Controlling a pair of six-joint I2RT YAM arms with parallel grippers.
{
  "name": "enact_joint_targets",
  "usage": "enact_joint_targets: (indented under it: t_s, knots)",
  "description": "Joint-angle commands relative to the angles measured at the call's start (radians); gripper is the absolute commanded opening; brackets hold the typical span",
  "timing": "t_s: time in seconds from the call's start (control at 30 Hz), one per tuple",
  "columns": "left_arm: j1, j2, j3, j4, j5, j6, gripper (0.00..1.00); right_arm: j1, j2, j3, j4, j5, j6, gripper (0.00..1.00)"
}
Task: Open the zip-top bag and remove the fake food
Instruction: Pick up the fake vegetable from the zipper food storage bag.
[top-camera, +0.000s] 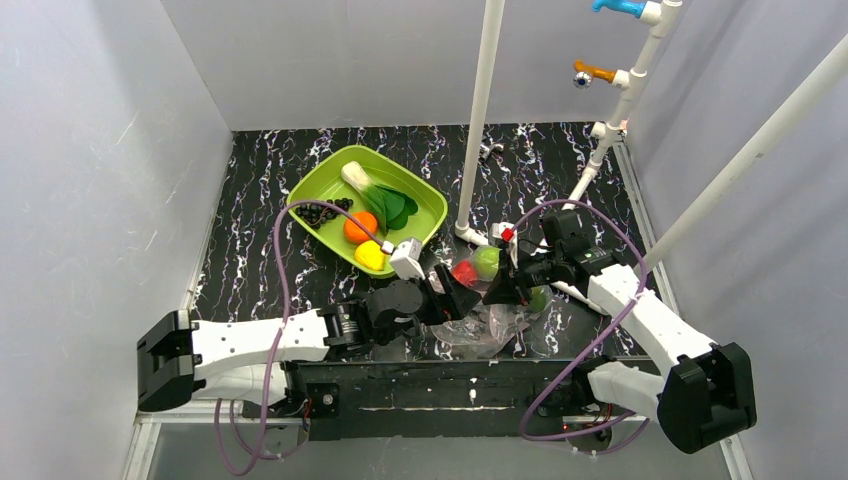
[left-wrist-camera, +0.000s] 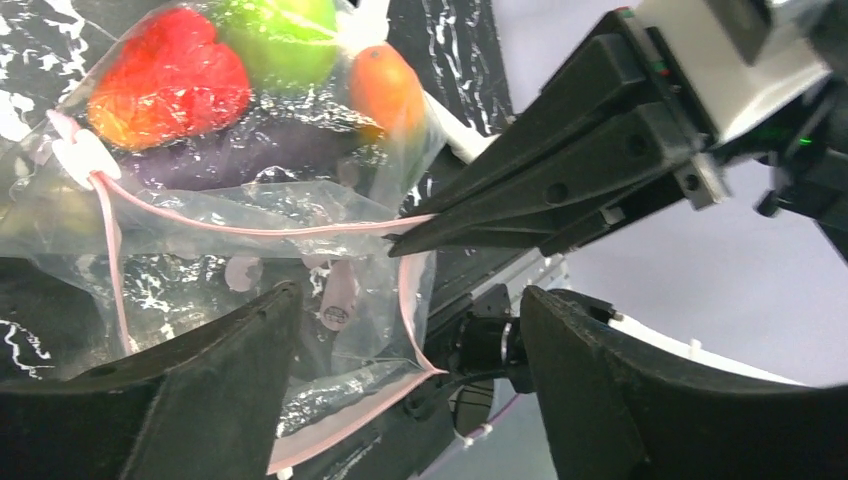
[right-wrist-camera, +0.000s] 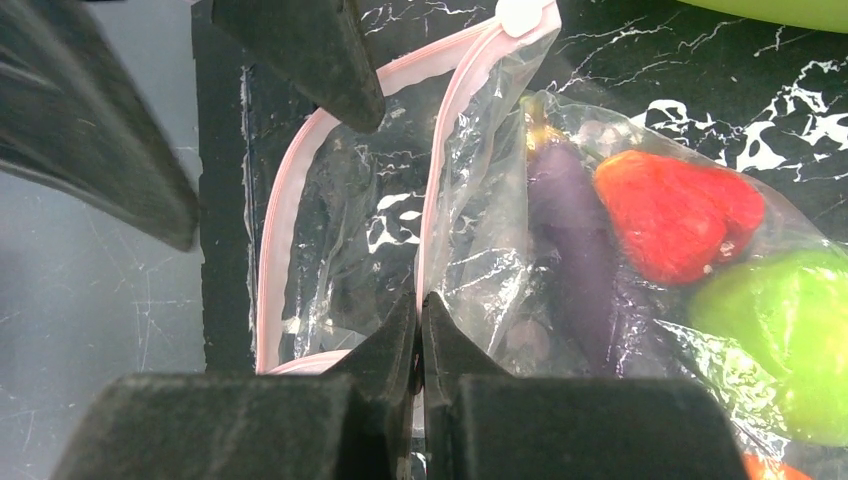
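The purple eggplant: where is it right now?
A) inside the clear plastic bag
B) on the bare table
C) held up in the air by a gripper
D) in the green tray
A: the purple eggplant shows through the clear plastic of the zip-top bag, lying inside it beside the red fruit.

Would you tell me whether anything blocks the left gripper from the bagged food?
Nothing visible: the right gripper pinches one lip of the zip-top bag, whose mouth gapes toward the open left gripper; the red fruit lies deeper inside.
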Motion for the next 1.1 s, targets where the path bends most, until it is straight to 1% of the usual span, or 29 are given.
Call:
enact_joint_targets:
  t_s: [0.0,0.07,0.1,0.17,0.2,0.43,0.6,0.67,0.73,0.8,0.87,0.93,0.97,1.07]
  knots:
    - [-0.012,0.053,0.049,-0.086,-0.129,-0.06,0.69,0.006,-0.002,0.029,0.045,0.029,0.034,0.07]
    - [-0.014,0.064,0.045,-0.115,-0.143,-0.09,0.56,0.006,-0.001,0.032,0.052,0.043,0.046,0.07]
    - [-0.014,0.064,0.036,-0.126,-0.15,-0.106,0.53,0.006,0.001,0.034,0.057,0.048,0.051,0.07]
    - [-0.014,0.055,0.017,-0.138,-0.165,-0.129,0.51,0.007,0.012,0.046,0.059,0.056,0.058,0.07]
    - [-0.013,0.048,0.01,-0.138,-0.169,-0.131,0.49,0.009,0.022,0.055,0.062,0.062,0.064,0.07]
    - [-0.013,0.038,-0.021,-0.127,-0.178,-0.104,0.42,0.063,0.092,0.151,0.04,0.089,0.047,0.08]
    - [-0.01,0.077,-0.06,-0.127,-0.194,-0.137,0.42,0.109,0.142,0.238,-0.036,0.066,0.007,0.12]
    - [0.0,0.088,-0.072,-0.118,-0.19,-0.137,0.42,0.123,0.145,0.254,-0.077,0.051,-0.032,0.19]
    - [0.018,0.098,-0.078,-0.112,-0.181,-0.134,0.43,0.127,0.137,0.265,-0.143,0.036,-0.101,0.34]
    - [0.041,0.107,-0.088,-0.097,-0.161,-0.129,0.45,0.128,0.112,0.27,-0.196,0.048,-0.155,0.52]
    - [0.067,0.119,-0.103,-0.068,-0.132,-0.128,0.47,0.125,0.074,0.267,-0.219,0.078,-0.184,0.65]
    - [0.09,0.131,-0.114,-0.029,-0.101,-0.121,0.51,0.114,0.038,0.265,-0.237,0.091,-0.202,0.71]
    - [0.1,0.138,-0.118,-0.014,-0.086,-0.119,0.52,0.106,0.023,0.264,-0.242,0.092,-0.203,0.72]
    - [0.12,0.165,-0.12,0.026,-0.045,-0.121,0.54,0.08,0.004,0.257,-0.216,0.114,-0.172,0.7]
